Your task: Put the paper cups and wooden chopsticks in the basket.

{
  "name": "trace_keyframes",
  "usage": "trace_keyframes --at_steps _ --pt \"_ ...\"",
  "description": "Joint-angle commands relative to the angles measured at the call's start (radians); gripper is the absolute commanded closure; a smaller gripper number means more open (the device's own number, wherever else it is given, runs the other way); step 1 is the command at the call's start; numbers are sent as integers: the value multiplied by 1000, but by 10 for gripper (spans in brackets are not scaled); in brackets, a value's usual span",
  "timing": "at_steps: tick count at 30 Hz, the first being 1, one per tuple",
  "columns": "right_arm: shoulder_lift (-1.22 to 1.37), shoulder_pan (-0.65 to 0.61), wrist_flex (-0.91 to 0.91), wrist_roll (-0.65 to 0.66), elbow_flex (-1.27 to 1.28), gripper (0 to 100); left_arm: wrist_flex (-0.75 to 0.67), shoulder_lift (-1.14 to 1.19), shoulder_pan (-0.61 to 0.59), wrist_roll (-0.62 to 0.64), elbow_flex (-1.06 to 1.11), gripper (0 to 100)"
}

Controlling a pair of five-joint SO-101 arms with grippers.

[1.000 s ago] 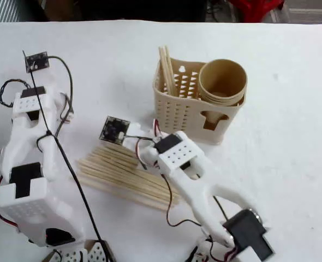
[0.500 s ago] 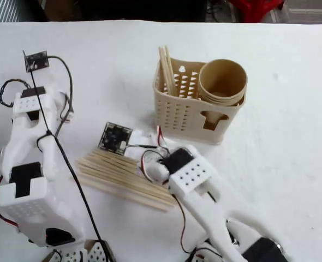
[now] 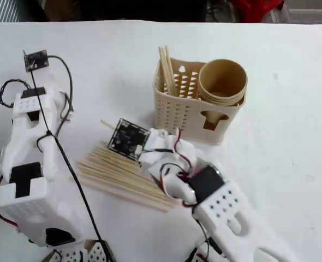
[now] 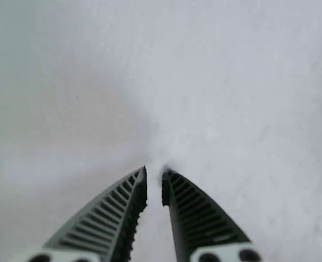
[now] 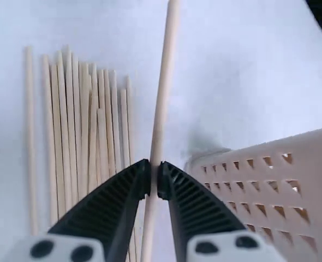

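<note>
A cream perforated basket stands on the white table with stacked paper cups and a few wooden chopsticks inside it. A pile of wooden chopsticks lies on the table in front of the basket, also seen as the pile in the right wrist view. My right gripper is shut on one chopstick, held above the table between the pile and the basket wall; its tip sticks out past the wrist camera. My left gripper is shut with nothing in it, over bare table.
The left arm lies along the table's left side with black cables running over it, close to the pile's left ends. The right arm's body crosses the near middle. Open white table lies behind and to the right of the basket.
The right arm has swung back toward the near right, and its wrist has shifted right. One chopstick now sticks out from under the wrist camera, raised off the pile. The left arm is still.
</note>
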Motion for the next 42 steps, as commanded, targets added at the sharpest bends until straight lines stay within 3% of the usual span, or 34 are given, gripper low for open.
trace_keyframes --at_steps 1,8,12,18,24,32,38,42 --pt "-67 18 39 -28 -170 982 -18 -5 -4 5 -3 928" --pt "12 139 -24 -184 -483 982 -18 -5 -4 5 -3 928" --pt "93 170 -312 -334 -534 981 -17 -5 -4 5 -3 928" --pt "291 246 -688 -359 -529 981 -14 -5 -4 5 -3 928" --pt "426 332 -757 -367 -528 981 -17 -5 -4 5 -3 928" --pt "447 332 -779 -367 -450 979 -18 -5 -4 5 -3 928" --pt "378 334 -771 -367 -373 834 -17 -5 -4 5 -3 928" --pt "312 334 -771 -365 -321 819 -17 -5 -4 5 -3 928"
